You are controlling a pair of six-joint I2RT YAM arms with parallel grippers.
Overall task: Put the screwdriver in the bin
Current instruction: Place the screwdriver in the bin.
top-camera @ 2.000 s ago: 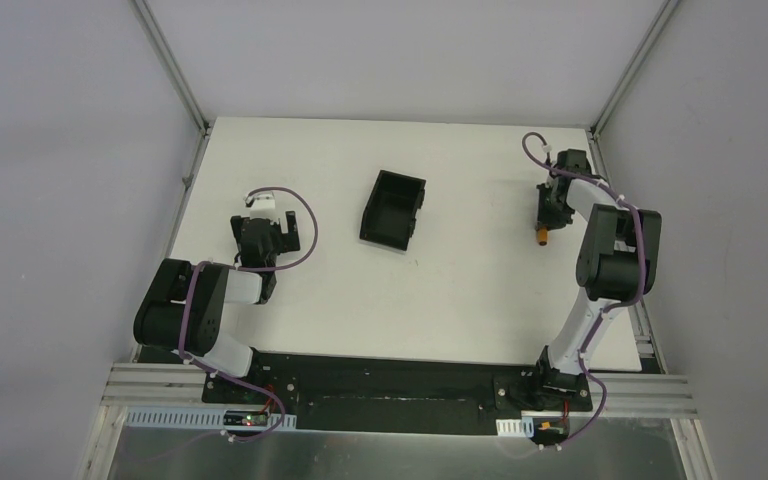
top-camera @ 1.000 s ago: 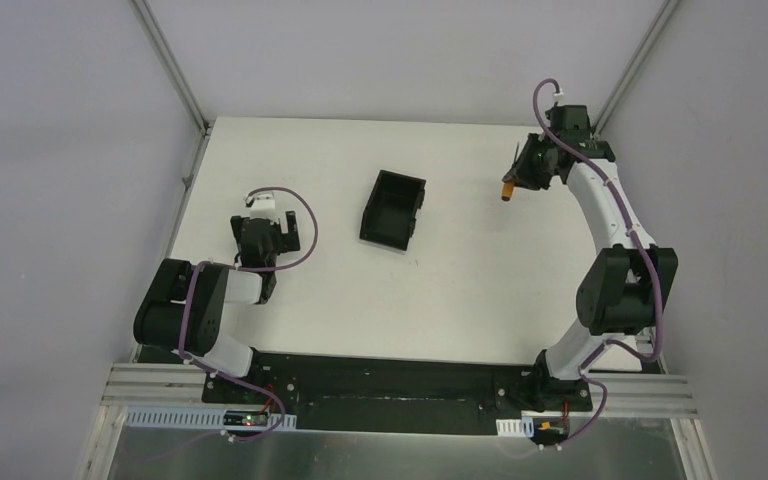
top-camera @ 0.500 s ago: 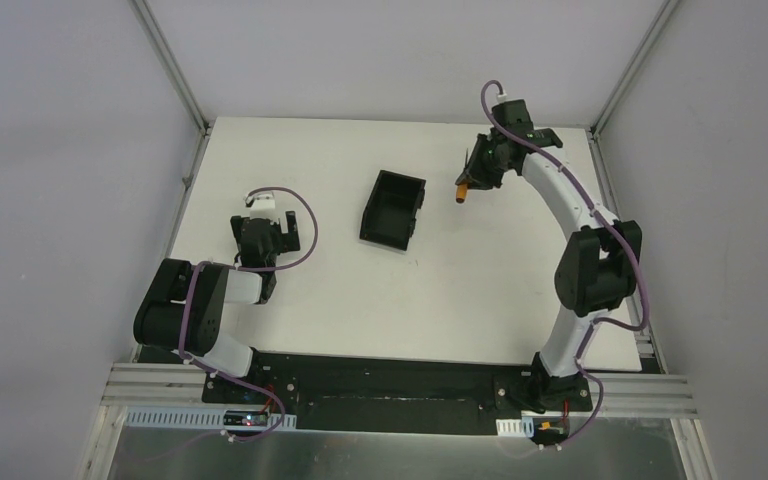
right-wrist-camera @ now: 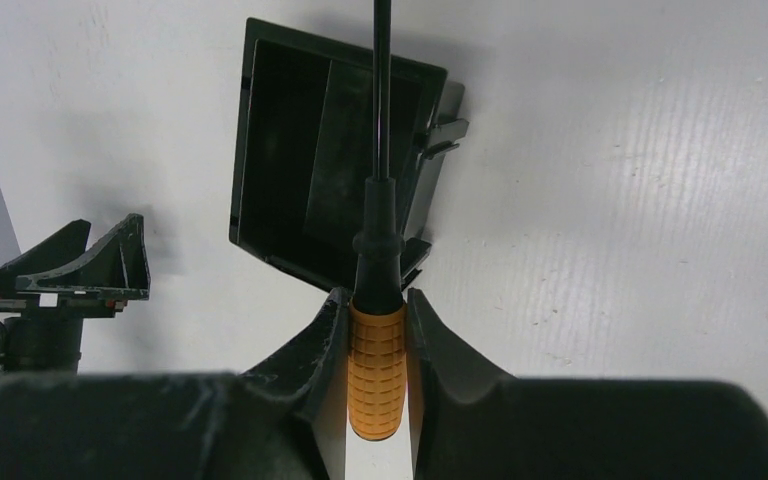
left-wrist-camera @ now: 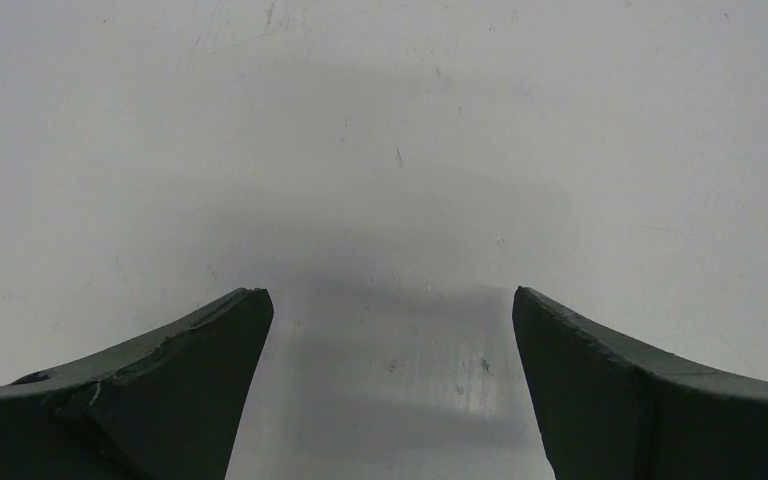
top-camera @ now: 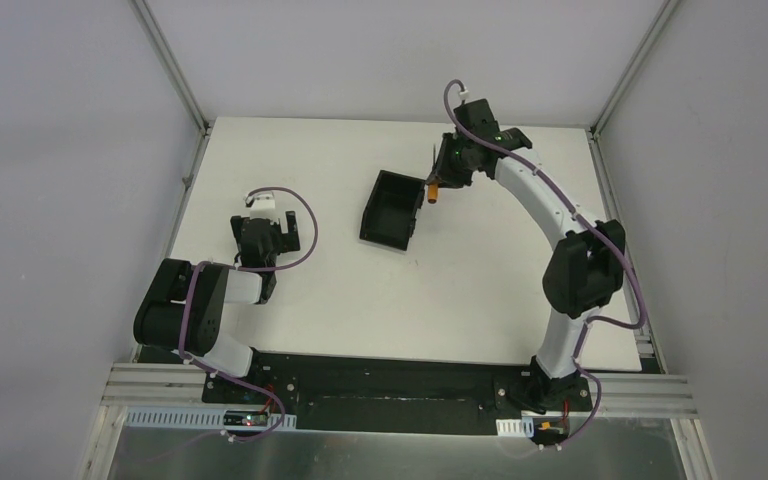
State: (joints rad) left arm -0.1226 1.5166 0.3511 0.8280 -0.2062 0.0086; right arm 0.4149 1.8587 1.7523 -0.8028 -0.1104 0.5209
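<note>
Two tools. Gripping screwdriver handle with right tool, shaft aimed across bin just ahead. Left tool spread, well apart.

Bright, even overhead light floods the white table, leaving only soft, faint shadows. Dull glare sits at six o'clock in the left wrist view and three o'clock in the right.

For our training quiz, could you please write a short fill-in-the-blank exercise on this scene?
The right gripper is shut on the ____ handle of the small black-shafted screwdriver.
The small black plastic rectangular bin is ____ inside.
The left gripper is ____ and holds nothing.
Missing words: orange; empty; open.
</note>
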